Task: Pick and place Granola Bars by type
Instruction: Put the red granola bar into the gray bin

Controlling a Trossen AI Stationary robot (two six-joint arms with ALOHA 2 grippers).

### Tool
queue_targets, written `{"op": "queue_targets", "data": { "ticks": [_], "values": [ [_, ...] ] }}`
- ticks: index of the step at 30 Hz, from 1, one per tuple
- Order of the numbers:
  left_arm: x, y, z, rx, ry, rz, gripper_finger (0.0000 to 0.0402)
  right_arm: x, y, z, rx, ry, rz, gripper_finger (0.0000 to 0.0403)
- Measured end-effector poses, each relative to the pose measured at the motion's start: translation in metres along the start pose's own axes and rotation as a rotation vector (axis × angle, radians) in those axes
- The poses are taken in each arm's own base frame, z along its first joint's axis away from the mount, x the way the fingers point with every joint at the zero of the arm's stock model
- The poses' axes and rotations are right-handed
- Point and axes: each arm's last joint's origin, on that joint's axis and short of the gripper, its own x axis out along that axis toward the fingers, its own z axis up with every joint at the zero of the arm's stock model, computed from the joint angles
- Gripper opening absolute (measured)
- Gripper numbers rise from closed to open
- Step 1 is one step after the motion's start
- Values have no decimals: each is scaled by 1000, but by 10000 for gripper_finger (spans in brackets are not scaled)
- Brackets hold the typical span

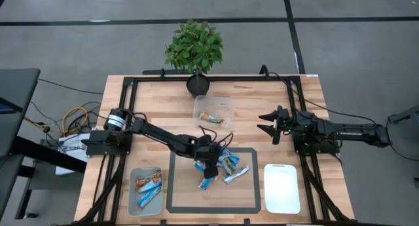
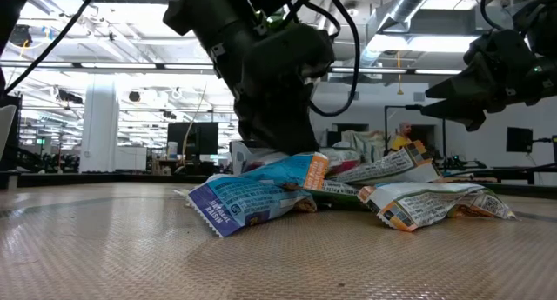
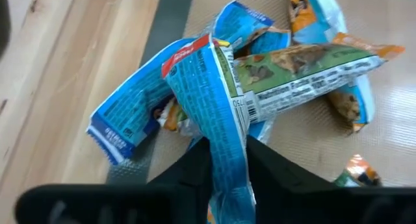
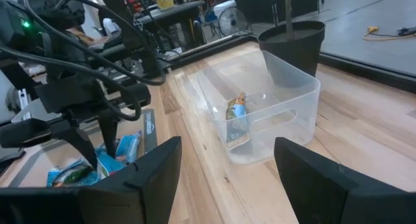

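While the table [image 1: 118, 101] carries a mat [image 1: 190, 200] with the loose pile [image 1: 221, 166] of bars at its middle, the left gripper [image 3: 227, 160] is down in that pile with its fingers narrowed onto one blue bar [image 3: 218, 100] — the pick step, by the look of it. Next would be a lift clear of the green bar [image 3: 305, 71] lying beneath it, then a carry to the left bin [image 1: 145, 188], which already holds blue wrappers; the right gripper [image 4: 224, 169] waits beside the mat, fingers wide, facing the far bin [image 4: 273, 104] with one bar inside.
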Motion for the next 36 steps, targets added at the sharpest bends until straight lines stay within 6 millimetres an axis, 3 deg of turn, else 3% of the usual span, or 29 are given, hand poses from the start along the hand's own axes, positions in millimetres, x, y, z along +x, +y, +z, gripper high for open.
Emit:
{"op": "queue_targets", "data": {
  "ticks": [6, 14, 25, 31, 36],
  "values": [
    [-9, -4, 4, 20, -5, -73, 47, 0, 0, 0, 0, 0, 0, 240],
    [-50, -23, 9, 49, 11, -232, 51, 0, 0, 0, 0, 0, 0, 240],
    [-112, -69, -30, -110, 454, -571, 52, 0, 0, 0, 0, 0, 0, 240],
    [-140, -80, -62, -224, 725, -449, 52, 0, 0, 0, 0, 0, 0, 240],
    [-149, -79, -78, -322, 792, -237, 52, 0, 0, 0, 0, 0, 0, 240]
  ]
}}
